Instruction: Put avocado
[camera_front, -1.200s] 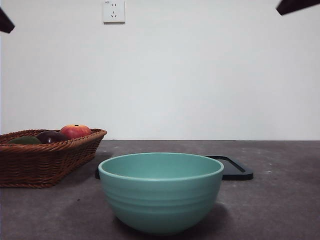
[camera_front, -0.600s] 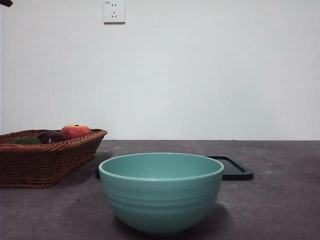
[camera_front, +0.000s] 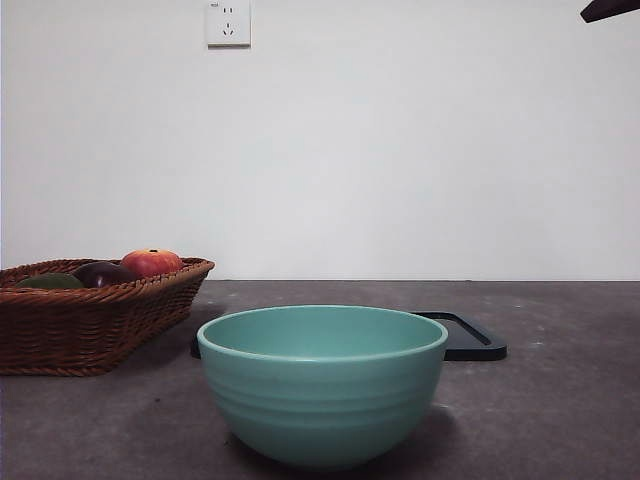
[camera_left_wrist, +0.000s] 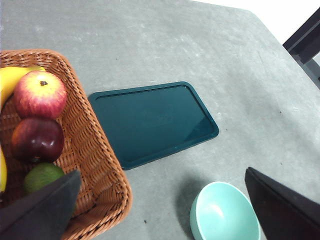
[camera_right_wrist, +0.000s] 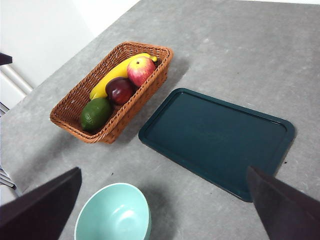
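Observation:
The avocado (camera_right_wrist: 95, 114) is a dull dark-green fruit lying at one end of the wicker basket (camera_right_wrist: 65, 120), next to a dark purple fruit (camera_right_wrist: 118, 89). It also shows in the left wrist view, the avocado (camera_left_wrist: 42, 176), and only as a green sliver, the avocado (camera_front: 48, 282), behind the basket rim in the front view. My left gripper (camera_left_wrist: 161, 175) hangs open high above the table, near the basket and bowl, with nothing in it. High over the tray and bowl, my right gripper (camera_right_wrist: 163, 171) is open and empty too.
The basket (camera_front: 100, 320) also holds a red apple (camera_front: 152, 262) and a banana (camera_right_wrist: 112, 77). A teal bowl (camera_front: 322, 385) stands near the front, and a dark flat tray (camera_front: 470, 340) lies behind it. A black arm tip (camera_front: 610, 9) shows at the top right corner.
In the front view the black tip at the top left corner has left the picture, while one at the top right vanished and reappeared. The fruit, bowl and tray have not moved.

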